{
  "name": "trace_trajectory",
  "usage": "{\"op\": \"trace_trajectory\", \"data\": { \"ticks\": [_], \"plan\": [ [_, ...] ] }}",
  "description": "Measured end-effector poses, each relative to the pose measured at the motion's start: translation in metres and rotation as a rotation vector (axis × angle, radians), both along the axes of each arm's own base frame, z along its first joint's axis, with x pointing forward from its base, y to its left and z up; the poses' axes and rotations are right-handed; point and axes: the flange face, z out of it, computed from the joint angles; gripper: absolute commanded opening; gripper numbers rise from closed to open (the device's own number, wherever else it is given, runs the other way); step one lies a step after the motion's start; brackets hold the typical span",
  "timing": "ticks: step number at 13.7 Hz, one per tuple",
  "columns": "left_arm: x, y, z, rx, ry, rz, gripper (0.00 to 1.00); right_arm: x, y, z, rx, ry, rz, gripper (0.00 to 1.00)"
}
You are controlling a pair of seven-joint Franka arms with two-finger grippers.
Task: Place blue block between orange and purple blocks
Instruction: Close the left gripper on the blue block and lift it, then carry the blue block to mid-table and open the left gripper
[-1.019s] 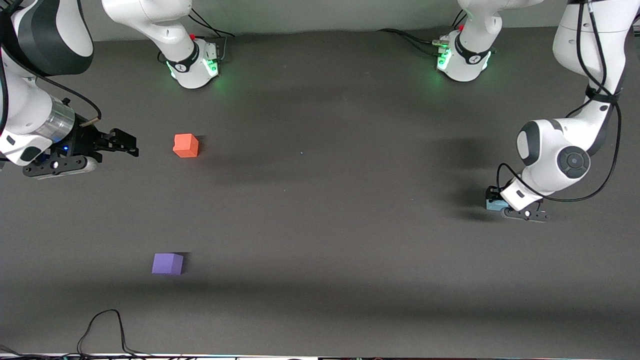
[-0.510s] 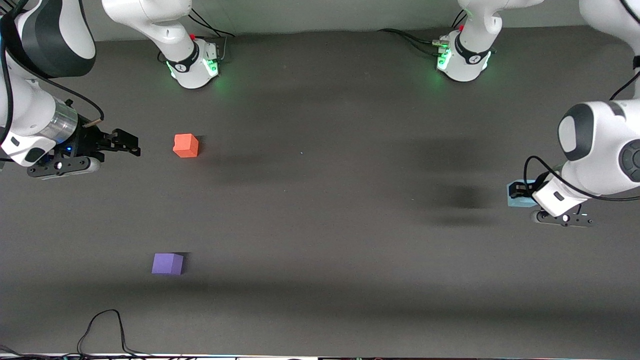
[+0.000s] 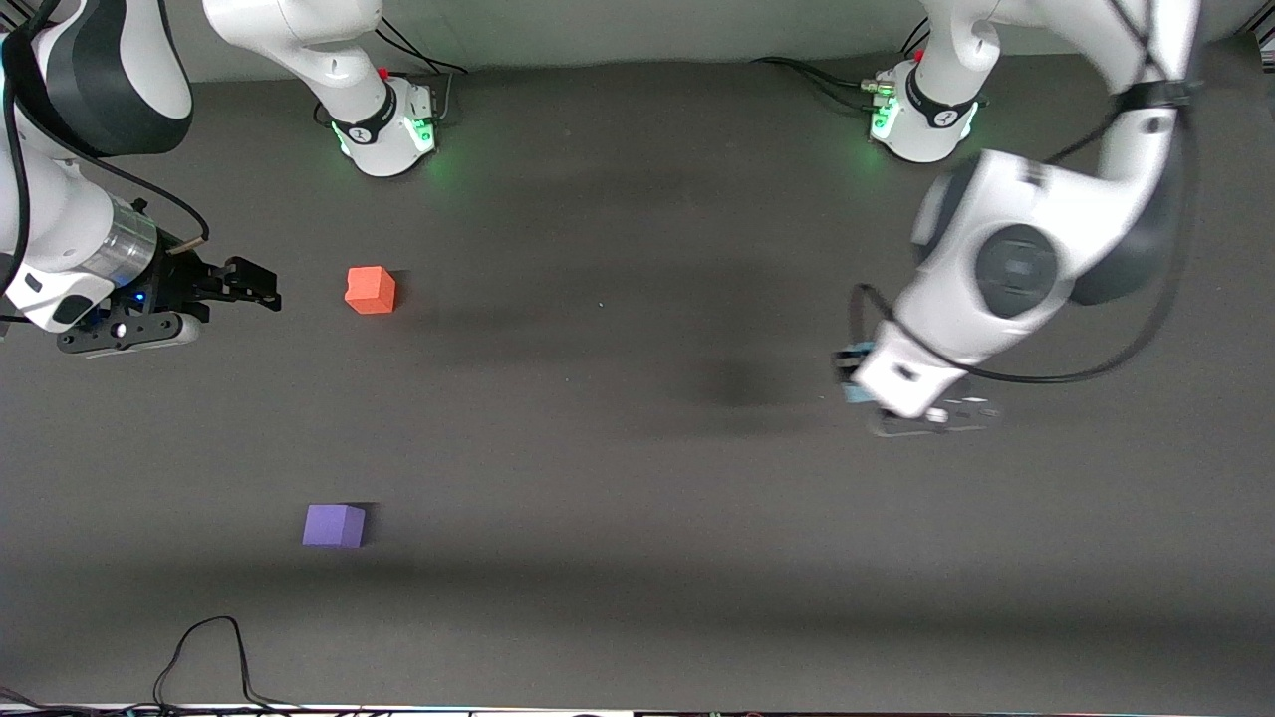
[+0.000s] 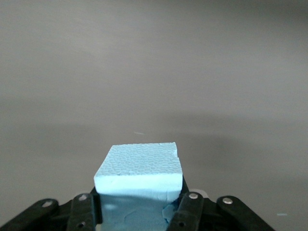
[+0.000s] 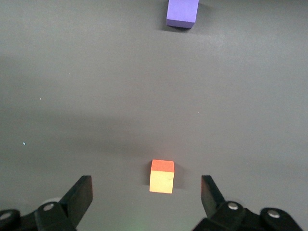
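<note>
My left gripper is shut on the blue block and carries it in the air over the table toward the middle. In the left wrist view the blue block fills the space between the fingers. The orange block rests on the table toward the right arm's end. The purple block lies nearer the front camera than the orange one. My right gripper waits open, beside the orange block. The right wrist view shows the orange block and the purple block.
The dark grey table carries nothing else between the blocks. Both arm bases stand along the table's edge away from the front camera. A black cable loops at the table's edge closest to the front camera.
My left gripper has lifted the blue block off the table and swung it toward the table's middle. The right arm has barely moved.
</note>
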Motion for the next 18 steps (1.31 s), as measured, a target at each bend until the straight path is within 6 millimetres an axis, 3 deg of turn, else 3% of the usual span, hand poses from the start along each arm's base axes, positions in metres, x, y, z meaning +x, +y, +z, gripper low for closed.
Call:
{"op": "trace_trajectory", "data": {
  "ticks": [3, 5, 7, 8, 10, 13, 17, 18],
  "plan": [
    [-0.028, -0.127, -0.017, -0.022, -0.008, 0.058, 0.42, 0.001, 0.000, 0.000, 0.000, -0.005, 0.000, 1.00],
    [-0.058, -0.201, -0.038, -0.034, -0.012, 0.042, 0.42, 0.001, 0.000, 0.000, 0.000, -0.008, 0.000, 1.00],
    [-0.088, -0.257, -0.067, -0.050, -0.041, 0.006, 0.42, 0.001, 0.000, -0.001, 0.000, -0.006, 0.000, 1.00],
    [-0.100, -0.276, -0.084, -0.047, -0.058, -0.008, 0.42, 0.001, 0.000, -0.001, 0.000, -0.006, 0.000, 1.00],
    [-0.112, -0.295, -0.125, -0.022, -0.085, -0.021, 0.42, 0.001, 0.000, -0.002, 0.000, -0.006, 0.000, 1.00],
    [-0.117, -0.302, -0.185, 0.019, -0.090, -0.033, 0.42, 0.000, 0.000, -0.002, 0.000, -0.006, 0.000, 1.00],
    [-0.132, -0.312, -0.231, 0.042, -0.110, -0.057, 0.44, 0.000, -0.002, -0.002, 0.000, -0.004, -0.004, 1.00],
    [-0.132, -0.313, -0.238, 0.043, -0.116, -0.061, 0.52, 0.000, -0.003, -0.002, 0.000, -0.004, -0.006, 1.00]
  ]
}}
